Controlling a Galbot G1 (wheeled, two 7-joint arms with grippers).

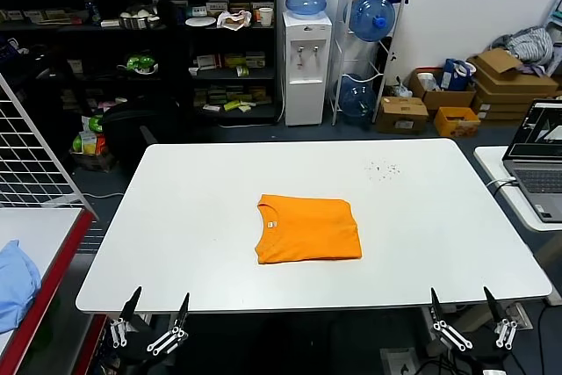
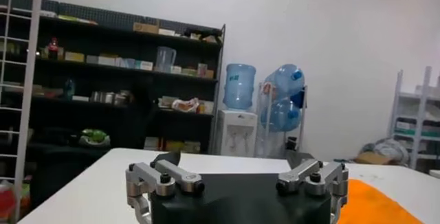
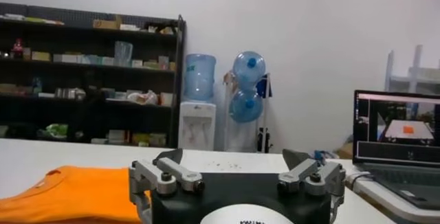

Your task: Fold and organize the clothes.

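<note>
The left tool [image 1: 156, 304] is seen at the near edge of the bench [image 1: 176, 217], on the left side, with its fingers spread apart and nothing held. The right tool [image 1: 460, 300] is seen at the near edge on the right side, also spread apart and empty. Both are kept well away from the shirt [image 1: 309, 229]. The shirt is laid flat near the middle of the bench, between the two tools, already folded into a neat block with the neck turned to the left. It is judged to be soft, light and floppy, so it could slide or come unfolded if pulled at one spot. It would best be taken by a folded edge or a corner, through all the layers at once. The underside of the shirt is hidden, so any lettering cannot be seen. The arms are cut off below the picture. Some small dark specks [image 1: 382, 169] on the far part of the bench are too tiny to be made out.
</note>
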